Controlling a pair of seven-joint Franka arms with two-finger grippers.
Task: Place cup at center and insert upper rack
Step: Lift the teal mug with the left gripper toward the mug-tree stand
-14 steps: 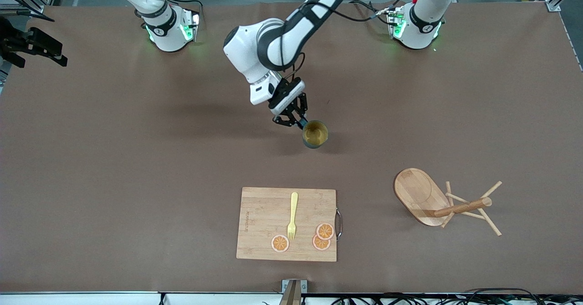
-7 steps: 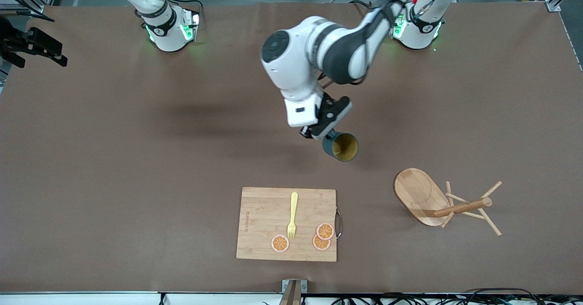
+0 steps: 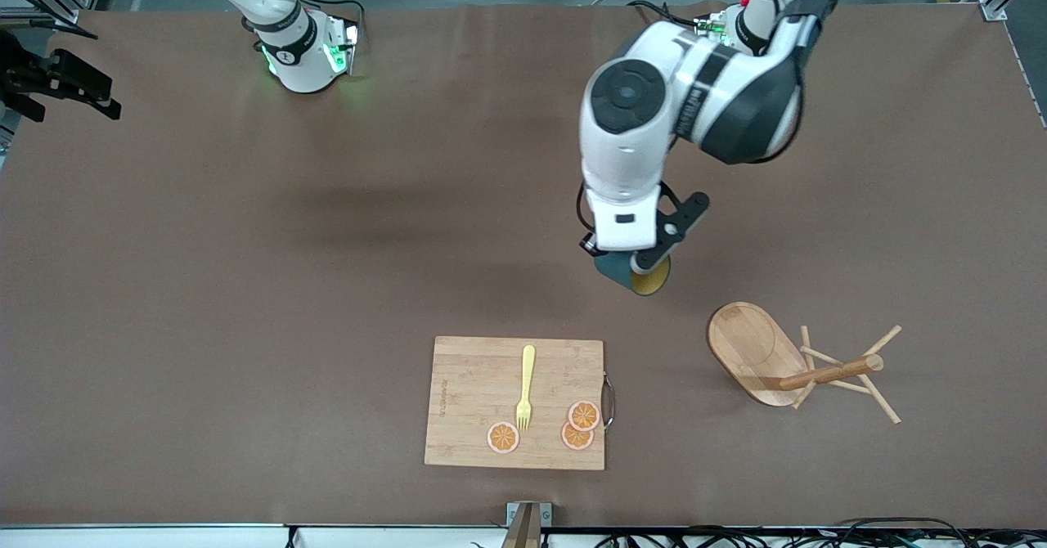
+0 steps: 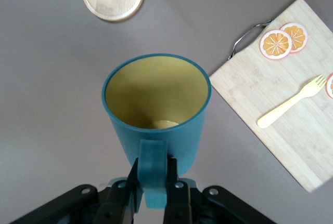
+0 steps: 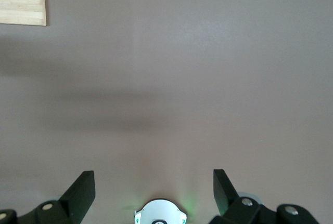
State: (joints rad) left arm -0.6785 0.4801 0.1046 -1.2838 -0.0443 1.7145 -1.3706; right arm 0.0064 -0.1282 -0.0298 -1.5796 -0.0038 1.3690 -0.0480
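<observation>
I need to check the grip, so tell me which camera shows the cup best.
The left wrist view: the cup fills it, with the left gripper shut on its handle. The front view shows only part of the cup under the wrist. The right wrist view misses it.

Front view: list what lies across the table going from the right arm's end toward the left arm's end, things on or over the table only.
Cutting board → fork → orange slices → cup, held over bare table by the left gripper → upper rack, standing upright.
</observation>
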